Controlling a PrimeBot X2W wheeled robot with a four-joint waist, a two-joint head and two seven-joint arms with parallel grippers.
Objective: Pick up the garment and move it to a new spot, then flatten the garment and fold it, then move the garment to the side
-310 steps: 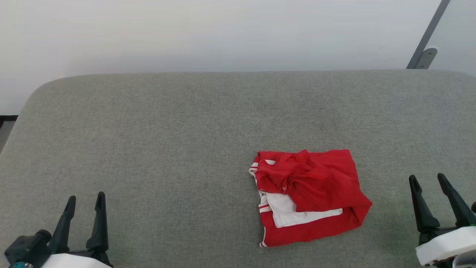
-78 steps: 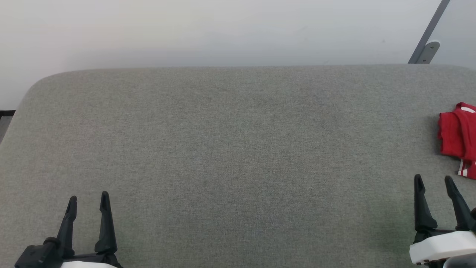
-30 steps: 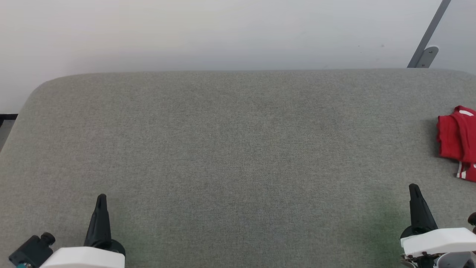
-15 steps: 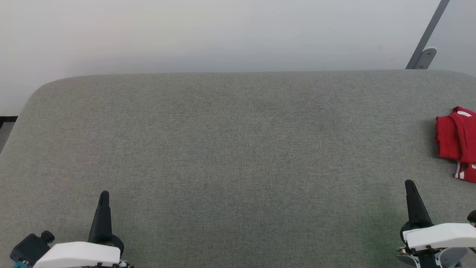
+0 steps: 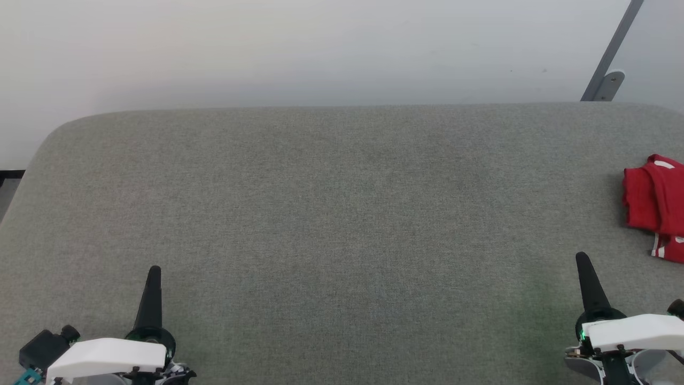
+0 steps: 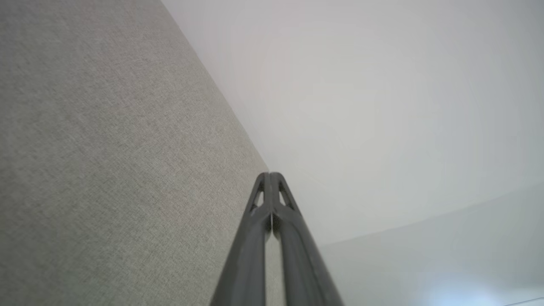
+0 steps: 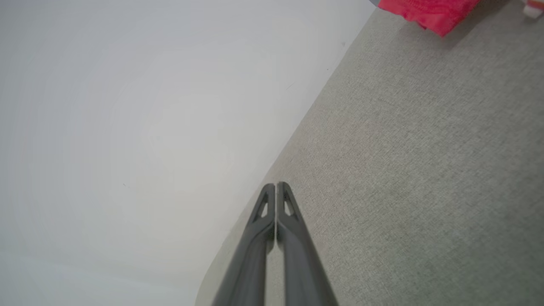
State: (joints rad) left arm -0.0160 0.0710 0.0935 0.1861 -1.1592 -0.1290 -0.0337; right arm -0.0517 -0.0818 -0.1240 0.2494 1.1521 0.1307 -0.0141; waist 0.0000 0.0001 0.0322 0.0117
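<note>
The garment (image 5: 654, 200), a folded red bundle with a striped red-white trim at its near corner, lies at the far right edge of the grey table (image 5: 342, 214), partly cut off by the head view's border. Its red edge (image 7: 429, 12) also shows at the top of the right wrist view. My left gripper (image 5: 154, 270) is raised at the near left, shut, its fingers pressed together (image 6: 270, 175) with nothing between them. At the near right my right gripper (image 5: 581, 258) is shut too, its fingers closed (image 7: 276, 185), well short of the garment.
A pale wall (image 5: 320, 48) runs behind the table's far edge. A grey slanted metal post with a bracket (image 5: 609, 80) stands at the back right. The table's rounded left corner (image 5: 53, 133) drops off to a dark floor strip.
Both grippers have rolled far and crept forward. The head view has shifted a little. The garment lies where it was.
</note>
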